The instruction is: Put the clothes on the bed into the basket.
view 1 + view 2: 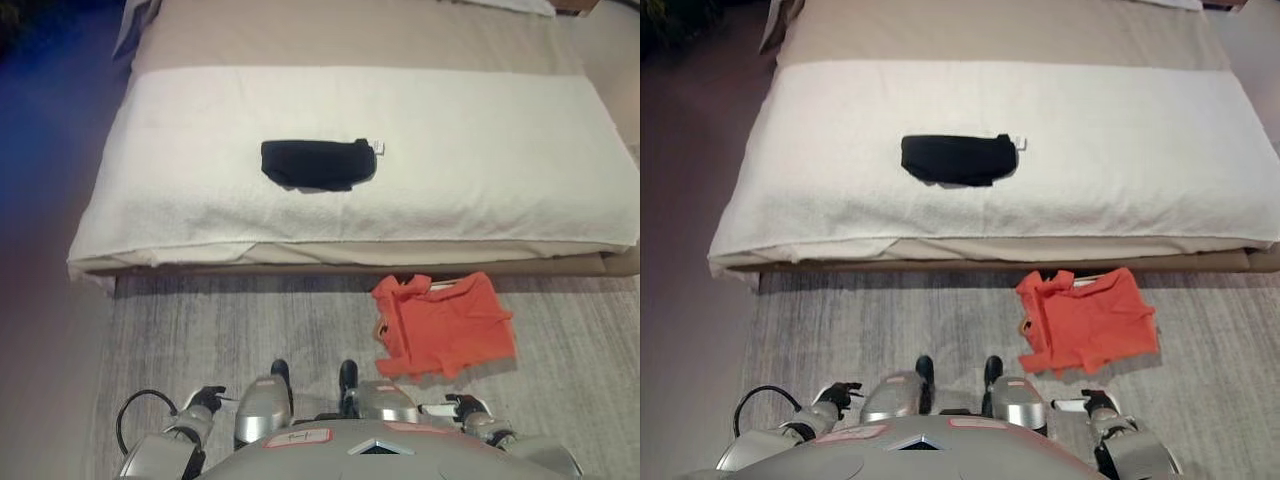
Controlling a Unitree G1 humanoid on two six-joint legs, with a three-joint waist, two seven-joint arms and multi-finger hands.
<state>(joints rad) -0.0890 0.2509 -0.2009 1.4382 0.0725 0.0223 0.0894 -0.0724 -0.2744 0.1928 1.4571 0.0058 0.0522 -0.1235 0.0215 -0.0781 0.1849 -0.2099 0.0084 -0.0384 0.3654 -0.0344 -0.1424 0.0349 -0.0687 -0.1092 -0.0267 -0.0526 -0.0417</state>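
— Where does the clothing lie?

— A folded black garment [318, 164] with a small white tag at its right end rests on the white textured blanket [480, 150] that covers the near part of the beige bed [350, 35]. It sits left of the blanket's middle, nearer the foot edge than the far edge of the blanket. A crumpled orange collared shirt [1088, 321] lies off the bed, on the grey striped rug [860, 320], just below the bed's foot edge and toward its right half.

— And the robot's hands?

— Both hang low at the bottom of the views, over the rug. The left hand [837, 396] is at lower left, well apart from the black garment. The right hand [1098, 403] is at lower right, near the orange shirt's lower edge but not touching it. The left hand's fingers are spread; whether the right hand's are spread or curled cannot be told. Neither holds anything visible.
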